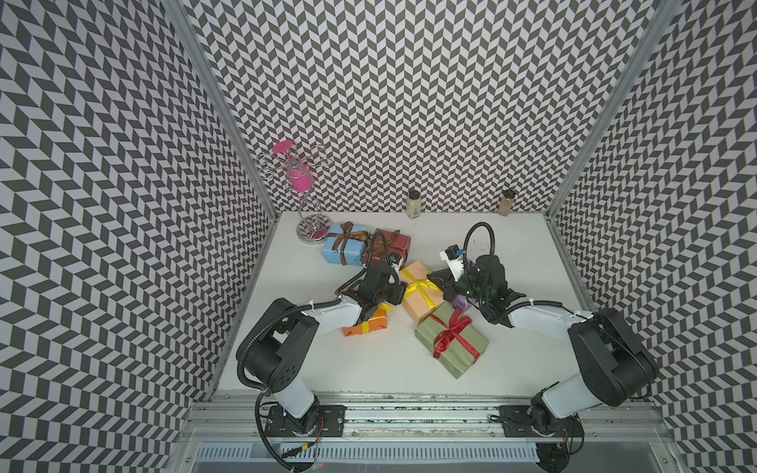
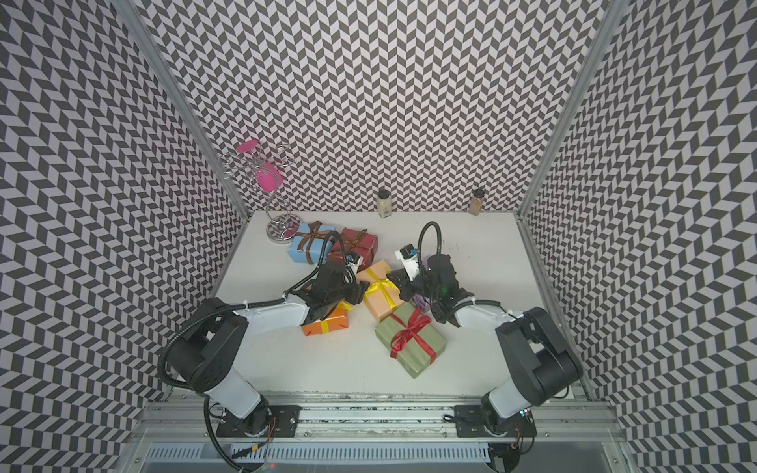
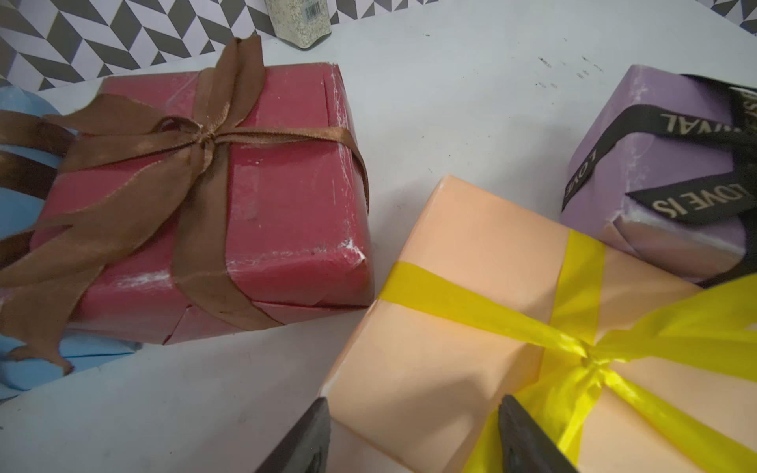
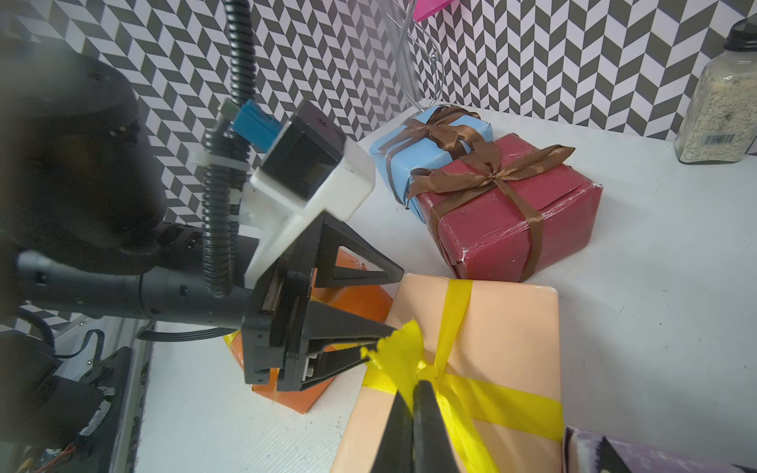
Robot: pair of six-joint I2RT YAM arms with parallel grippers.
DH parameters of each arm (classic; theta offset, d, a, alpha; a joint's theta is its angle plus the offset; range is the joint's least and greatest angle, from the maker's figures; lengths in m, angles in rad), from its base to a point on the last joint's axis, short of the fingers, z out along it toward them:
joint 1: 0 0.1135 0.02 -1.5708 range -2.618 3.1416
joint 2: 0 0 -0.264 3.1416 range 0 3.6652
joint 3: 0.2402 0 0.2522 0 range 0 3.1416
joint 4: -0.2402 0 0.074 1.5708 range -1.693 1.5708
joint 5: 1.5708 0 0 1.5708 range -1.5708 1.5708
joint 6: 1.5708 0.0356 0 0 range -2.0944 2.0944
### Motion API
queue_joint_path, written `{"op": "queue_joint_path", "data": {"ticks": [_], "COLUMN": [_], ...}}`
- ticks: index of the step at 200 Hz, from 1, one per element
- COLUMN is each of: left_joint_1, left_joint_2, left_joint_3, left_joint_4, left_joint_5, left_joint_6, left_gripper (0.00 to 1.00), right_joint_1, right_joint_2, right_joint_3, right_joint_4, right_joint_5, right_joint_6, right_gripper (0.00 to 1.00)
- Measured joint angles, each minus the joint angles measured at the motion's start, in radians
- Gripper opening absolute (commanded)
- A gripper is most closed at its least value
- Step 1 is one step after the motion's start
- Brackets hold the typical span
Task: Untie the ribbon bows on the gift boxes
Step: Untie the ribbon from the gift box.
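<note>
The peach gift box (image 1: 418, 310) lies mid-table with a yellow ribbon bow (image 4: 428, 370) on top. My right gripper (image 4: 413, 385) is shut on one tail of that bow (image 4: 403, 348), right beside the knot. My left gripper (image 3: 413, 403) is open, its fingers (image 4: 391, 329) spread over the peach box's back left corner, one fingertip close to the tail's end. Next to the peach box are a dark red box (image 3: 286, 196) with a brown bow (image 3: 205, 137) and a lilac box (image 3: 655, 135) with a black lettered ribbon (image 3: 696, 200). An olive box with a red bow (image 1: 452, 331) lies nearer the front.
A light blue box (image 1: 344, 250) with a brown bow sits at the back left, beside a metal stand (image 1: 305, 192). An orange box (image 1: 368, 325) lies under my left arm. Two spice jars (image 1: 413, 203) (image 1: 506, 202) stand at the back wall. Patterned walls enclose three sides.
</note>
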Motion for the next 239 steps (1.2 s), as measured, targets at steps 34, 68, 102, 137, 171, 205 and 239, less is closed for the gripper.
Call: {"op": "queue_joint_path", "data": {"ticks": [34, 68, 102, 137, 171, 205, 239], "left_joint_1": [0.000, -0.002, -0.007, -0.009, -0.010, -0.011, -0.010], "left_joint_2": [0.014, 0.034, 0.048, 0.049, 0.051, 0.051, 0.051], "left_joint_3": [0.007, 0.027, 0.040, 0.040, 0.040, 0.040, 0.040], "left_joint_4": [0.000, -0.007, -0.010, -0.010, -0.010, -0.009, -0.009], "left_joint_5": [-0.008, -0.015, -0.027, -0.031, -0.038, -0.040, -0.041], "left_joint_6": [-0.002, -0.002, -0.002, -0.002, -0.002, -0.003, -0.003], "left_gripper": [0.65, 0.64, 0.64, 0.64, 0.64, 0.64, 0.64], "right_joint_1": [-0.002, -0.008, -0.018, -0.025, -0.042, -0.054, -0.063], "right_joint_2": [-0.013, -0.083, -0.166, -0.237, -0.299, -0.387, -0.464], "right_joint_3": [0.000, 0.003, 0.052, 0.071, 0.081, 0.104, 0.134], "right_joint_4": [-0.004, -0.052, -0.103, -0.129, -0.189, -0.219, -0.233], "right_joint_5": [-0.016, -0.032, -0.035, -0.023, 0.003, 0.058, 0.109], "right_joint_6": [0.012, 0.016, 0.019, 0.030, 0.038, 0.044, 0.044], "right_gripper": [0.00, 0.00, 0.00, 0.00, 0.00, 0.00, 0.00]}}
